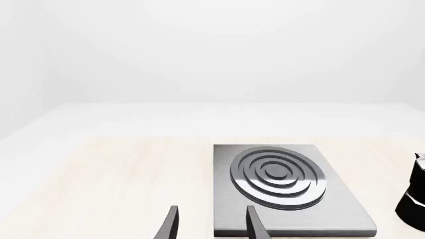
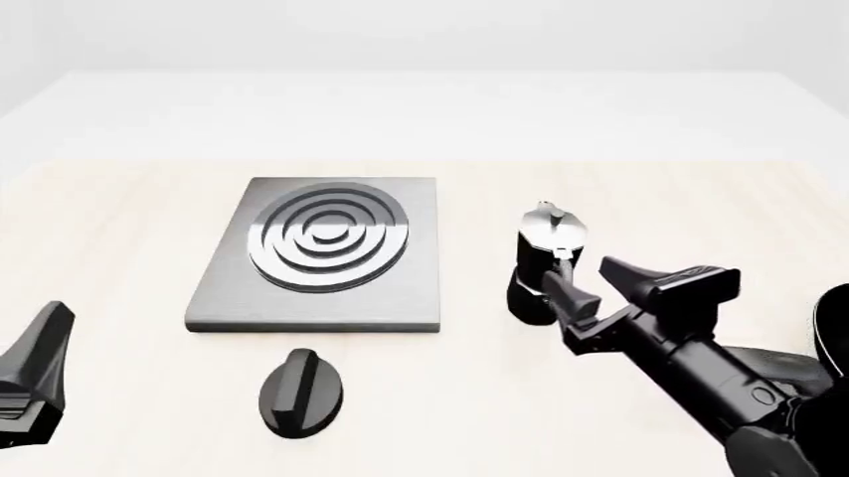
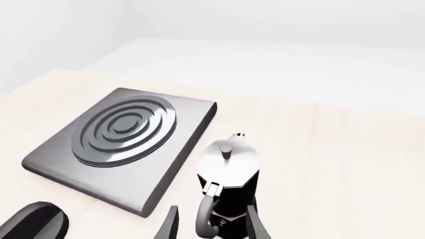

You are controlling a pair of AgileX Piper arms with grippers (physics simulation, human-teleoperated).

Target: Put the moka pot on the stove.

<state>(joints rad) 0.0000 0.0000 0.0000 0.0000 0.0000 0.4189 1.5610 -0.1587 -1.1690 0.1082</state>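
The moka pot (image 2: 543, 260) stands upright on the table (image 2: 637, 189), just right of the stove (image 2: 318, 256) and off it, its handle between the 2 parted, non-gripping fingers of the right end effector (image 2: 594, 280), while the left end effector (image 1: 211, 224) hangs apart, open.

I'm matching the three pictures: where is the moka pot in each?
Front: moka pot right of the stove, at the right gripper's tips.
Left wrist: black sliver at the right edge.
Right wrist: bottom centre, between the jaws.
Shared landmark: the stove.
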